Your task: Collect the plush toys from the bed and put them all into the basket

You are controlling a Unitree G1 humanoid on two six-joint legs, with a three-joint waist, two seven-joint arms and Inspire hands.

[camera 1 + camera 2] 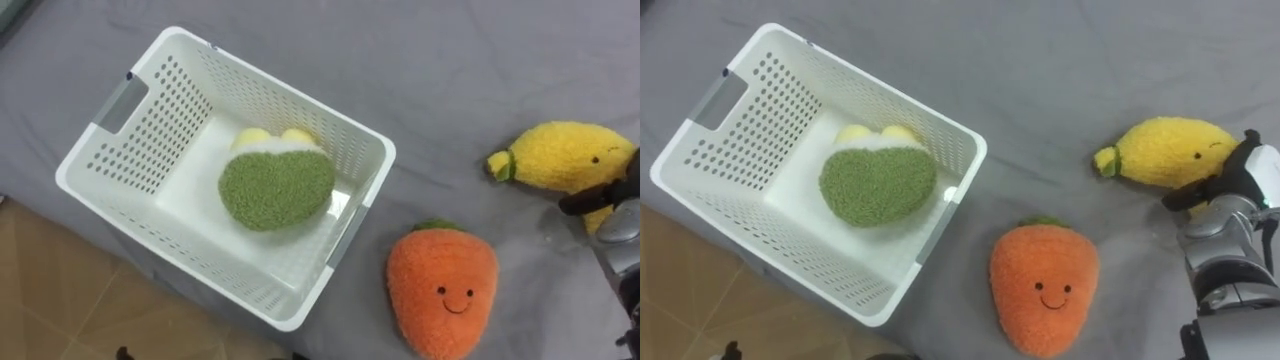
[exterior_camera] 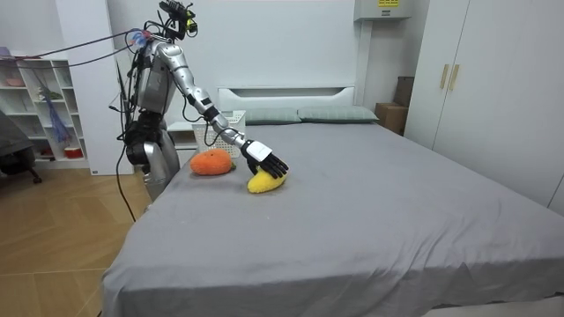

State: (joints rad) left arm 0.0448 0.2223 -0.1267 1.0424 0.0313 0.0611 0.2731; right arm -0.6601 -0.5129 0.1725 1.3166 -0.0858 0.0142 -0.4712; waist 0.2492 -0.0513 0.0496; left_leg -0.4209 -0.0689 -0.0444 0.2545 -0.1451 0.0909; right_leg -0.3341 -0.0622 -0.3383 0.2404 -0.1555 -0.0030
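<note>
Progress stands at one toy of three: a green plush (image 1: 276, 188) lies in the white basket (image 1: 150, 130) on the grey bed (image 1: 450, 60). An orange carrot plush (image 1: 440, 290) waits beside the basket. My right hand (image 1: 1252, 170) lays outstretched fingers (image 2: 277, 165) on the yellow plush (image 1: 565, 155), not clenched.

This is a bedroom in a home. A wide bed (image 2: 370, 211) with a grey sheet takes up most of the room. At its head stand a white headboard (image 2: 286, 92) and two grey pillows (image 2: 330, 114). Past the bed on the room view's right is a tall white wardrobe (image 2: 480, 88); past it on the left, open white shelves (image 2: 35, 106) on a wooden floor (image 2: 62, 238). On the bed lie a plush carrot (image 1: 441, 290), a plush banana (image 1: 565, 155) and a white basket (image 1: 150, 130).
</note>
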